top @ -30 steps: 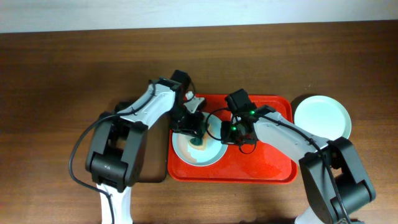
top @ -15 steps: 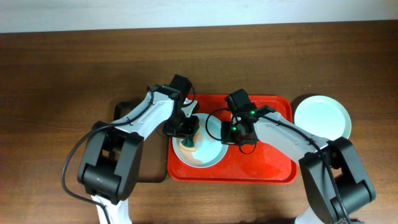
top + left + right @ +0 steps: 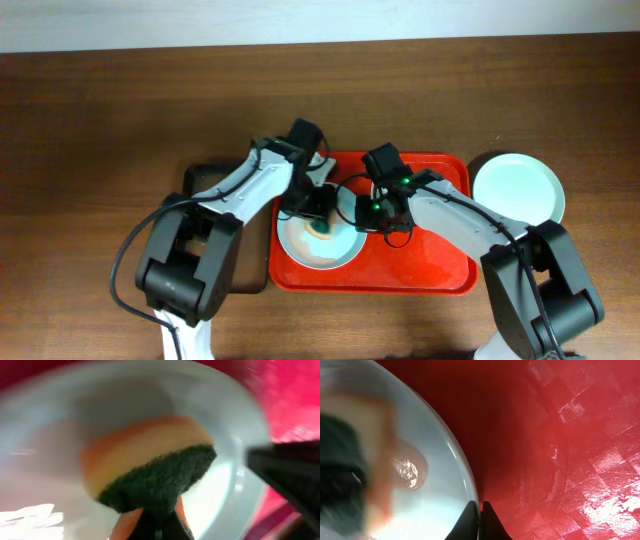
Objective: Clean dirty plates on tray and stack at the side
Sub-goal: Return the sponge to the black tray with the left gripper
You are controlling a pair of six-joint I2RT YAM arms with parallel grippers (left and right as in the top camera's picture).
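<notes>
— Brown wooden table (image 3: 100,120), two arms bent over its middle: what is pictured?

— Me, at work on the large flat red plastic tray (image 3: 420,265). A pale, round, shallow plate (image 3: 320,255) lies at the tray's left end. My left gripper (image 3: 155,527) is clamped on a yellow sponge with a dark green scouring face (image 3: 150,470), and the sponge is down in the plate's well, near its middle.

— And the right arm?

— My right gripper (image 3: 480,512) is closed tight on that plate's right-hand rim, which runs in between the two tips just above the tray floor. I judge it is there as an anchor, so the plate cannot skate about under the scrubbing.

— Is the plate clean?

— I cannot tell. Both wrist views are blurred over the well, and from above the sponge and my fingers cover part of it. The wiping looks to be under way, not done.

— Where do finished ones go?

— A second pale round plate (image 3: 518,188) sits off the tray, just beside its right end. That is the side stack, by my reckoning, within easy reach of the arm that holds the rim. A narrow black tray (image 3: 200,180) shows partly under my left arm. A third plate I cannot see.
</notes>
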